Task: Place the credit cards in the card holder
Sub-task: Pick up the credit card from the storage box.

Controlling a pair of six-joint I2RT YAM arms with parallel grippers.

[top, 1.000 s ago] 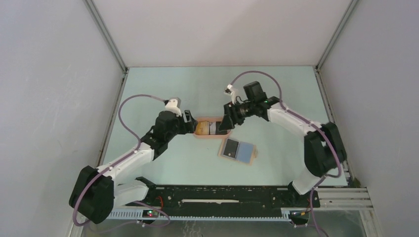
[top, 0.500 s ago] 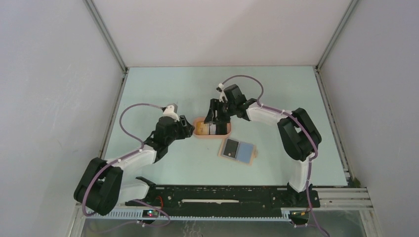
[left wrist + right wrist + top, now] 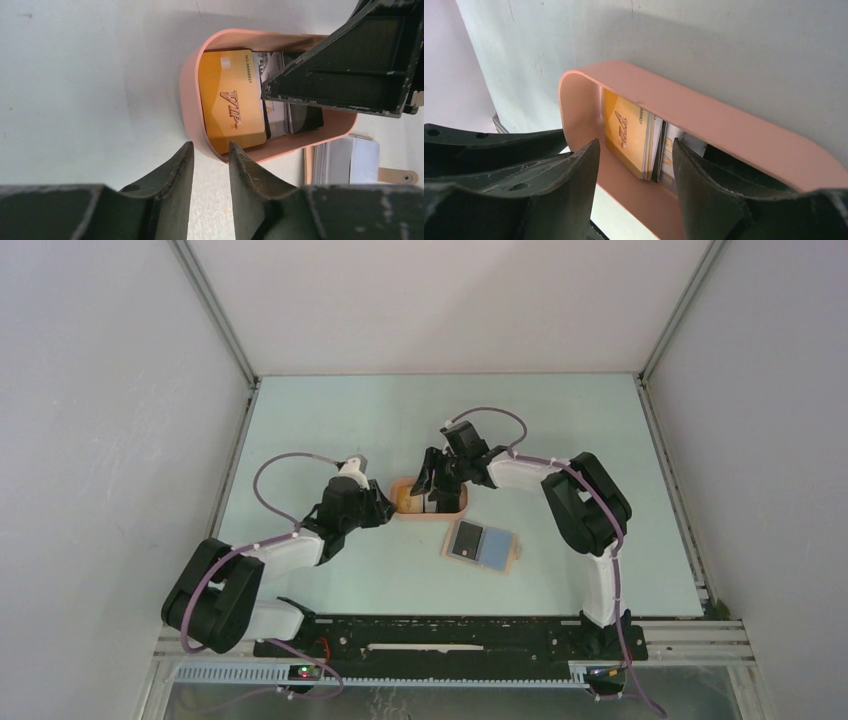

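The credit cards lie stacked in a salmon-pink oval tray [image 3: 450,508]; a yellow-orange card [image 3: 230,100] is on top at the left, with black and white cards [image 3: 295,117] beside it. My right gripper [image 3: 635,150] is open and hangs over the tray, its fingers either side of the stack's edge [image 3: 651,150]. My left gripper [image 3: 210,150] is open with a narrow gap, at the tray's left end, its tips at the rim [image 3: 187,100]. The tan card holder [image 3: 512,558] lies open to the lower right, showing a black card [image 3: 466,539] and a pale blue one [image 3: 495,548].
The pale green table [image 3: 330,420] is walled in by white panels on three sides. A black rail [image 3: 450,632] runs along the near edge by the arm bases. My two grippers are close together over the tray [image 3: 724,125].
My right gripper has swung left and come down over the tray. My left arm has come down, its gripper staying at the tray's left end.
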